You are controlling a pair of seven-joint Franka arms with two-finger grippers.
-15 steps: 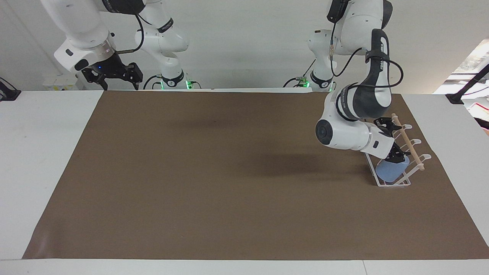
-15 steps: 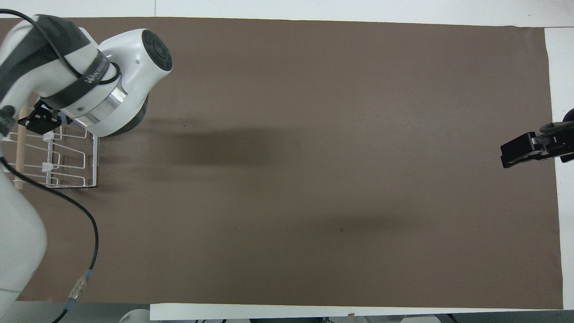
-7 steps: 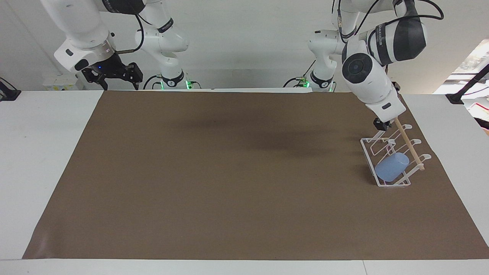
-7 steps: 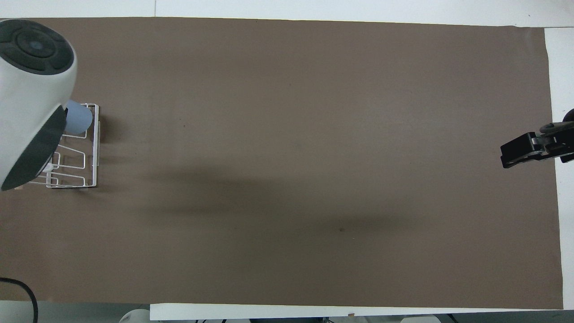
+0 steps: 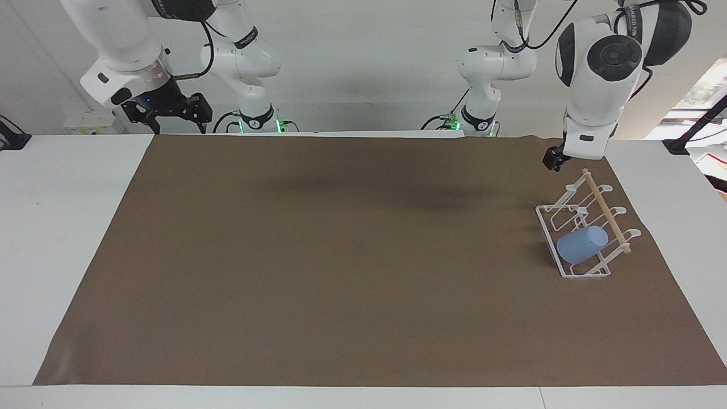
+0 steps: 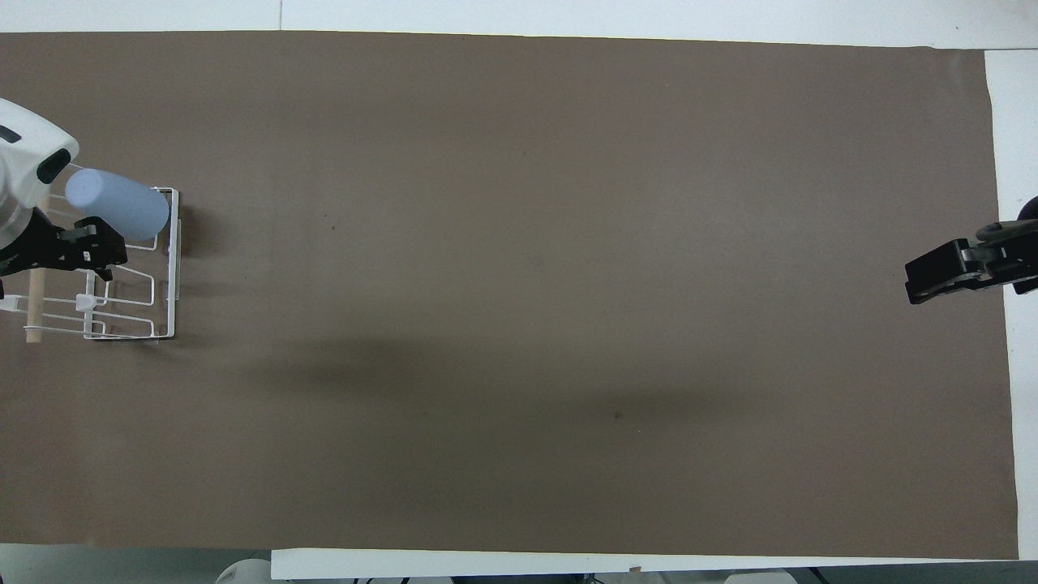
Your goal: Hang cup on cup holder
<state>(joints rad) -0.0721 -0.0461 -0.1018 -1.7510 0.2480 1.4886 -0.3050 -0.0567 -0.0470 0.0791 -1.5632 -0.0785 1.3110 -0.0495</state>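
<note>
The light-blue cup [image 5: 581, 245] hangs tilted, mouth down, on a slanted prong of the white wire cup holder [image 5: 545, 225] at the left arm's end of the table. It sits at the end of the rack farthest from the robots, below the wooden dowel [image 5: 605, 213]. The overhead view shows the cup [image 6: 118, 213] on the cup holder [image 6: 172, 268] too. My left gripper [image 5: 555, 160] is raised clear of the cup, over the rack's end nearest the robots, and holds nothing; it also shows in the overhead view [image 6: 77, 247]. My right gripper [image 5: 170, 111] waits open and empty, raised at its own end.
A brown mat [image 5: 341, 255] covers most of the white table [image 5: 57, 227]. The rack stands near the mat's edge at the left arm's end. Black clamps [image 5: 12, 140] sit at the table's corners near the robots.
My left gripper moved away from the cup, which stays on the rack's prong. The left arm lifted up and drew back toward the robots. The right arm has not moved.
</note>
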